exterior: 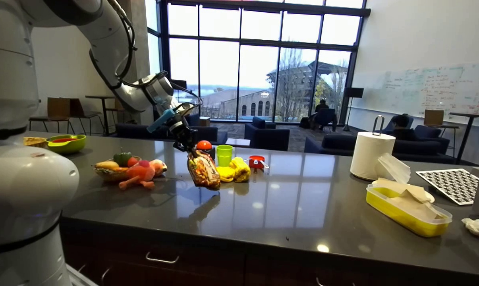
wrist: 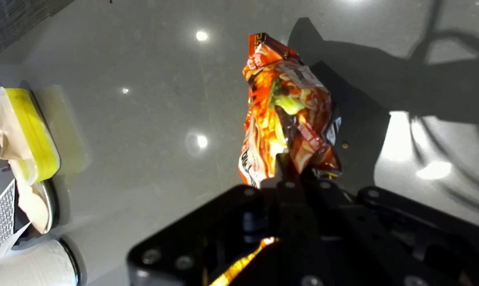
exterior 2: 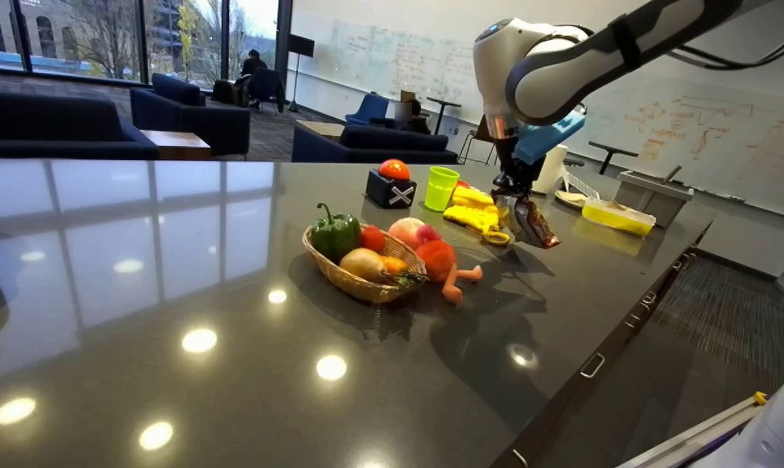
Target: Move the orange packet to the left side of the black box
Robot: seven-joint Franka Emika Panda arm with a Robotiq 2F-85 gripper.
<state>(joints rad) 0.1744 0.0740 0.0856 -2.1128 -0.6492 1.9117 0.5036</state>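
Fingers (wrist: 289,194), black and jointed, nearest of all in the wrist view, are clamped on one end of a crinkled, glossy, brownish orange packet (wrist: 287,99) printed with food. It hangs tilted above a polished dark-grey surface (exterior 2: 249,403), its shadow lying apart from it. Of the task, grasping and lifting look done; left, I judge, are the carry to the left side of a small, cube-shaped black box (exterior 2: 391,190) marked with a white X, the lowering and the release. In an exterior view the packet (exterior: 203,171) overlaps that box and partly hides it; whose left is meant, I cannot tell.

Counting outward from the fingers: one orange packet; just beside it a yellow textured bundle (exterior 2: 473,218), whether one piece or several I cannot tell; one translucent lime-green cup (exterior 2: 442,188); one black box with one red-orange dome (exterior 2: 394,169) on top; one small red pan (exterior: 257,162); one bright orange lumpy toy (exterior 2: 436,260) beside one oval woven basket (exterior 2: 356,289), which holds one green bell pepper (exterior 2: 335,235) among other produce; well apart, one rectangular yellow plastic container (exterior: 398,216) and one white paper-towel roll (exterior: 369,155).
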